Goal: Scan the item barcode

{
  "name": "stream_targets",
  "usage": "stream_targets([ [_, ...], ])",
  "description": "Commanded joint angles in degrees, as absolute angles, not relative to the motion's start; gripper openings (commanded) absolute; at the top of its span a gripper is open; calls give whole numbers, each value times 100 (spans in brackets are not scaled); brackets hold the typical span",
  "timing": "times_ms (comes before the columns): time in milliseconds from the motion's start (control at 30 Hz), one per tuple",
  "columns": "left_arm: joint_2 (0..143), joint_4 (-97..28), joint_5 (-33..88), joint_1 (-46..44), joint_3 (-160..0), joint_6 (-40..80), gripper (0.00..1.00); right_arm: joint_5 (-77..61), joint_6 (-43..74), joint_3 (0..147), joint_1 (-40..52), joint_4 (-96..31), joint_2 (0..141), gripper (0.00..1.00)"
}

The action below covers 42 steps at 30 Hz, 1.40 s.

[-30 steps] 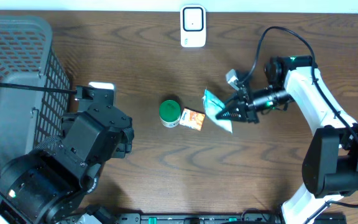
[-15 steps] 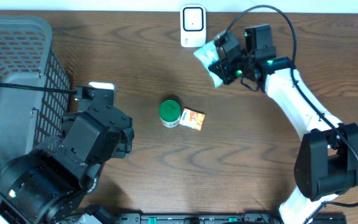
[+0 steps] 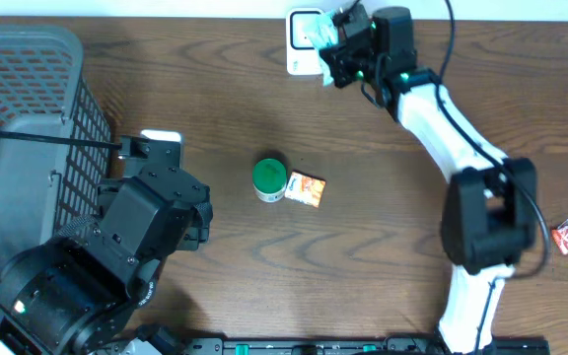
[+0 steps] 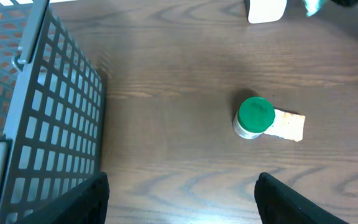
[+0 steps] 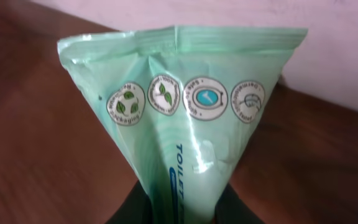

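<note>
Now our right tool grips the packet over the scanner; we judge scanning underway, unconfirmed; left tool open.

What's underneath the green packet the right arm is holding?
The white scanner sits below the packet; its right side is hidden by the packet and right gripper. Whether they touch is unclear.

right hand pinched shut, left hand open

Grey basket (left), green-lidded jar
</note>
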<state>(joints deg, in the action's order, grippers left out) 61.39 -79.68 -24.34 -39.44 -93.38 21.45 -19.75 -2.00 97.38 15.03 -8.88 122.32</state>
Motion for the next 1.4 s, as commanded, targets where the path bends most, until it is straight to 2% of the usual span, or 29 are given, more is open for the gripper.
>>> stream_targets([
  [0,6136,-7992,-2512,-3924,-9393,2215,75,-1955,86,10844,1516,-1133,12932,14],
  [100,6136,-7992,-2512,-3924,-9393,2215,75,-1959,128,12112,1522,-1623,13649,13],
  [333,6134,-7992,-2512,-3924,-9393,2217,75,-1935,493,13351,1586,-2755,14265,10],
  [667,6136,-7992,-2512,-3924,-9393,2215,75,-1588,895,13583,1588,-3841,14274,7],
  [1100,6136,-7992,-2512,-3924,-9393,2215,75,-1293,849,13581,1643,-4195,14348,8],
  [1367,6136,-7992,-2512,-3924,-9393,2215,75,-1247,878,13581,1785,-3938,14597,8],
])
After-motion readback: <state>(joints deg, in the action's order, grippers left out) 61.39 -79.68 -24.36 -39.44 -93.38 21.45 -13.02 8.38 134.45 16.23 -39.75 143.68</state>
